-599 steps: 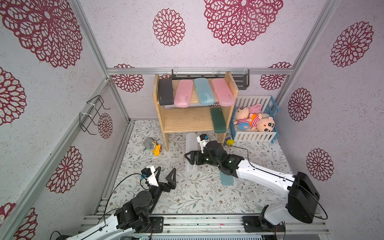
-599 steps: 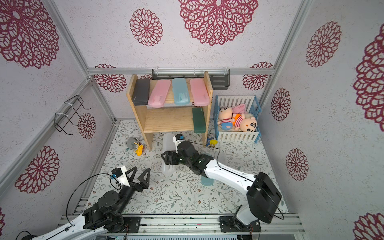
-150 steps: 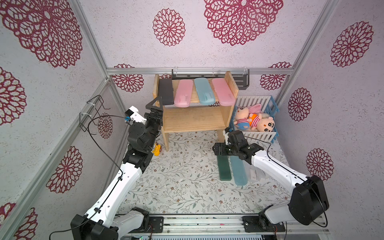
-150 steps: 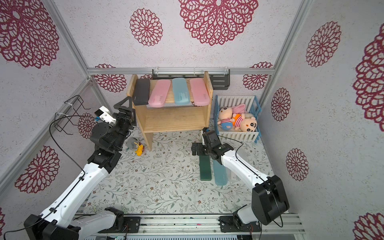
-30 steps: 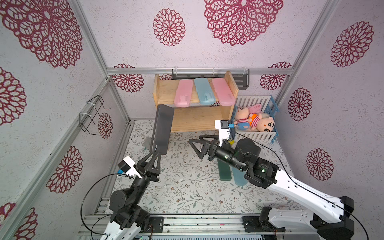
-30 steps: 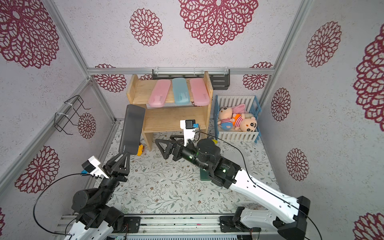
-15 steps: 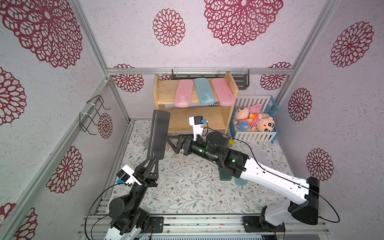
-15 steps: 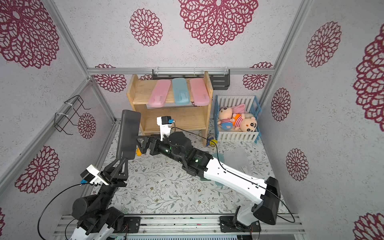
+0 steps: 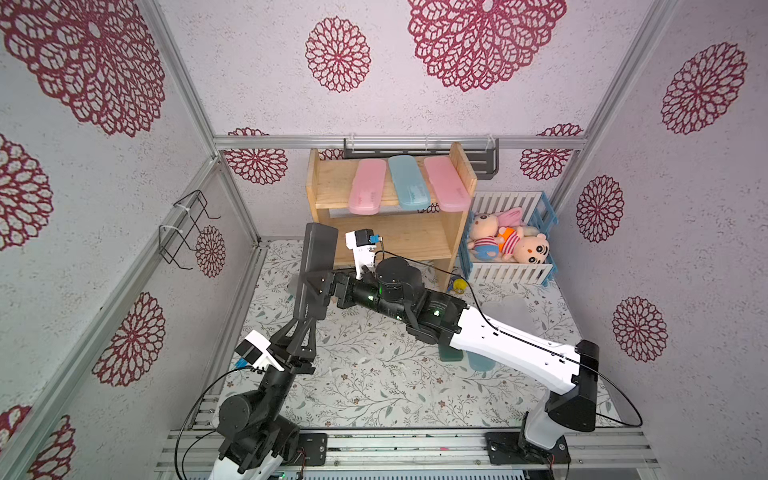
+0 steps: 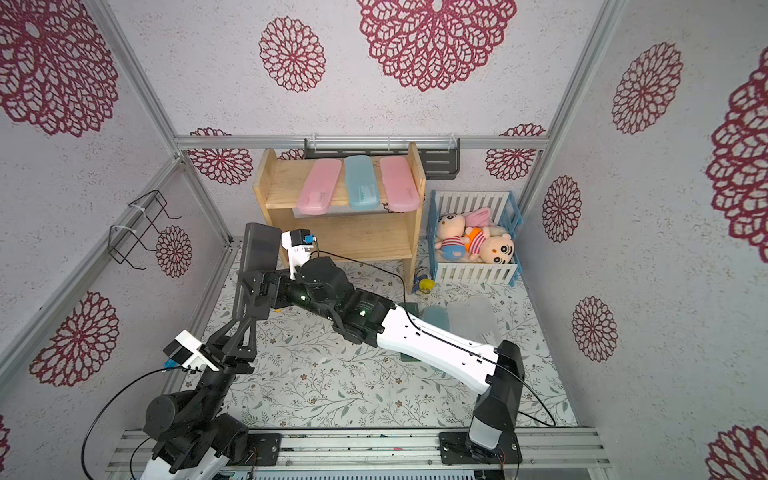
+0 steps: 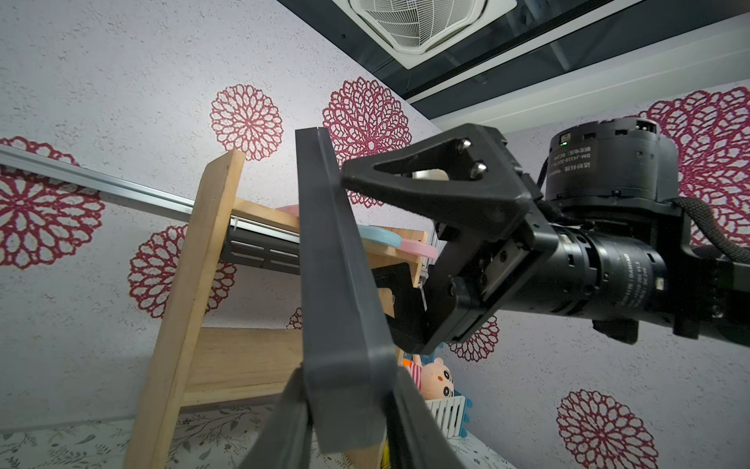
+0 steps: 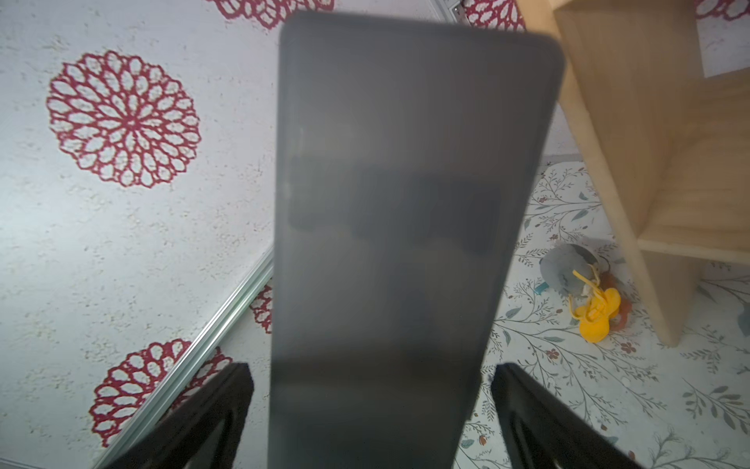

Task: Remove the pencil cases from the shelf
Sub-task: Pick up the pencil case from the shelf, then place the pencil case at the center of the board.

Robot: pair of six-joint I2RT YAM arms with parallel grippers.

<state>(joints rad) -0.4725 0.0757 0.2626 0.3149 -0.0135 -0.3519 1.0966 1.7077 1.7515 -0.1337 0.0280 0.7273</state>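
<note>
Left gripper (image 9: 308, 323), both top views: clenched on lower end of black pencil case (image 9: 319, 253), a matte flat slab with rounded corners, upright, near-left of pine shelf (image 9: 332, 185); its small print illegible. Right gripper (image 9: 316, 289): spread wide, straddling case mid-length. Left wrist: motor label (image 11: 627, 270) reads DAMIAO. Right wrist: case face smooth, blurred, between parted jaws.

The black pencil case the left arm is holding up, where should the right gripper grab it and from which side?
Probably its free middle, above the left gripper pinching the lower end. The black pencil case stands near upright, broad face toward the right gripper, so come straight at that face and close the open jaws on the two long edges.
</note>
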